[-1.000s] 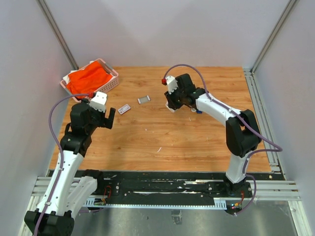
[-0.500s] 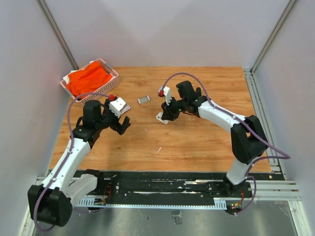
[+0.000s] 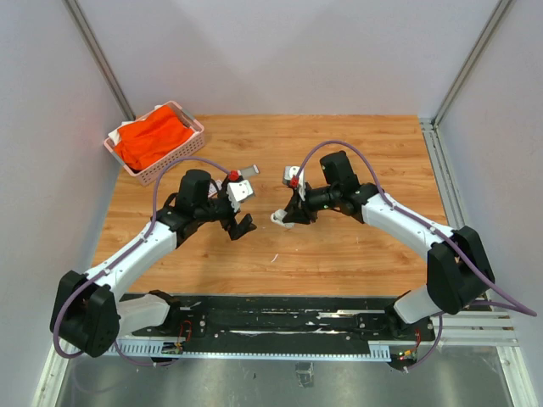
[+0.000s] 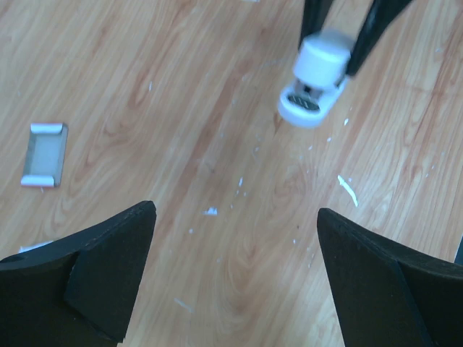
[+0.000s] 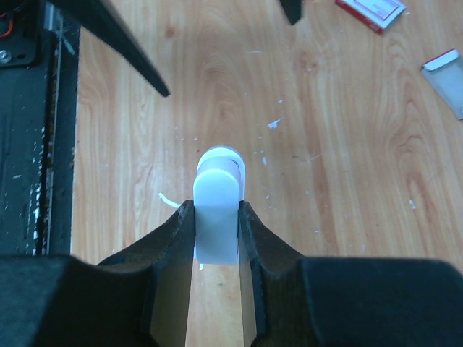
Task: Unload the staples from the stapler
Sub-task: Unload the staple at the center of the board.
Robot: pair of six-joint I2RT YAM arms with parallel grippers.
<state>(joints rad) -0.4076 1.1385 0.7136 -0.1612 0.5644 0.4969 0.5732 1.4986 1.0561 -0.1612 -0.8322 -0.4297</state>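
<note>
- The left gripper [image 4: 235, 210] is held at mid-table [image 3: 339, 254], jaws spread wide.
- The stapler [image 5: 216, 195] is clamped in the narrowed right gripper [image 3: 293, 212], its long axis along the fingers and its pale end aimed at the left gripper.

stapler [image 4: 316, 87] blurred, red-marked box [image 5: 370, 10] cut off

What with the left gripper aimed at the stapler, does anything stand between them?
Nothing visible does. Only tabletop lies between the open left gripper and the stapler, held by the right gripper.
</note>
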